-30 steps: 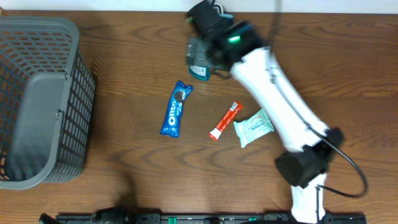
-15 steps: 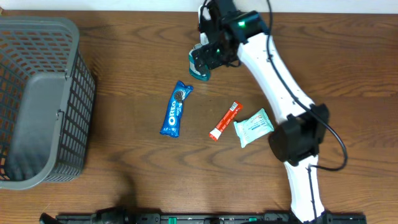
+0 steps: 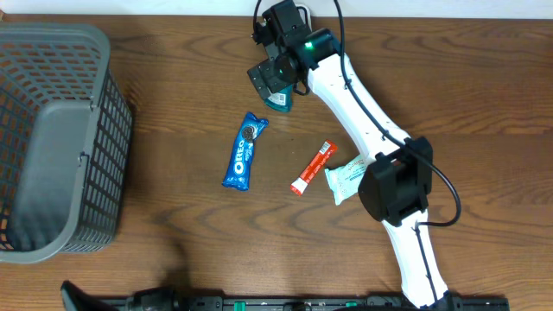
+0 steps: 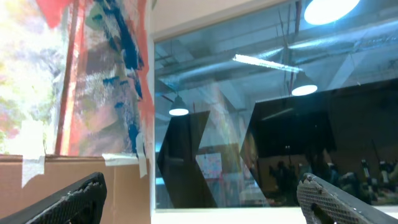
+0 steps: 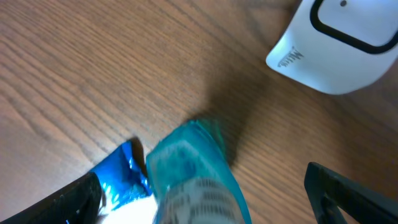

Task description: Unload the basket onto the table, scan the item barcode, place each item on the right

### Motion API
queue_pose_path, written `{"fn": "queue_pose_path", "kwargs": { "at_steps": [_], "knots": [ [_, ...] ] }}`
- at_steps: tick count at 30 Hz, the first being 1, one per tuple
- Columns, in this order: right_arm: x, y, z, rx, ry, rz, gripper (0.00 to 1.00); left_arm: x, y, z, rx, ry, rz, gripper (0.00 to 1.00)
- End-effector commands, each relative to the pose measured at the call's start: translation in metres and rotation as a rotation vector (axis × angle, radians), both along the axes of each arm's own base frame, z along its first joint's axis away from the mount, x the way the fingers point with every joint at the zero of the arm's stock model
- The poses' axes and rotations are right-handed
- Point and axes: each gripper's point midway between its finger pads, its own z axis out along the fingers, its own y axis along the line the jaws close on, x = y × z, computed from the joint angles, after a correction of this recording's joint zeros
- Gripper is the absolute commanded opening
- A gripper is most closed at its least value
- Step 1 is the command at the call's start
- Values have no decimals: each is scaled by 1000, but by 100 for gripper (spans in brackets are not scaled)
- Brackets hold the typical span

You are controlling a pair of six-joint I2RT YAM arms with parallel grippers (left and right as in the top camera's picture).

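Teal pouch sits under wide-open right claw, Oreo pack and white device close by; left claw also wide.

right tool above teal packet | Oreo pack near red stick

Indoor lab or studio space, dressed as a shop checkout. My wood-grain worktop carries a grey mesh basket, wrapped snacks and a white scanner. Beyond it: a big glass pane showing round ceiling lamps and bare ducting, plus a paint-splashed panel and taped cardboard.
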Motion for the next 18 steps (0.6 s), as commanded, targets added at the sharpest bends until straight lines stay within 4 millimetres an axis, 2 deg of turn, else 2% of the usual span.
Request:
{"fn": "queue_pose_path", "kwargs": {
  "at_steps": [1,6,9,12,18],
  "knots": [
    [3,0,-24,-40,18,11,99,3,-2,-1,15,1,-10,98],
    [3,0,-36,-73,23,62,99,5,-2,-1,15,1,-10,98],
    [4,3,-41,-73,20,69,89,4,-2,-1,15,-1,-10,98],
    [8,5,-40,-64,4,68,71,4,-2,-1,15,-1,-10,98],
    [5,4,-47,-74,23,67,48,4,-2,-1,15,-1,-10,98]
  ]
}}
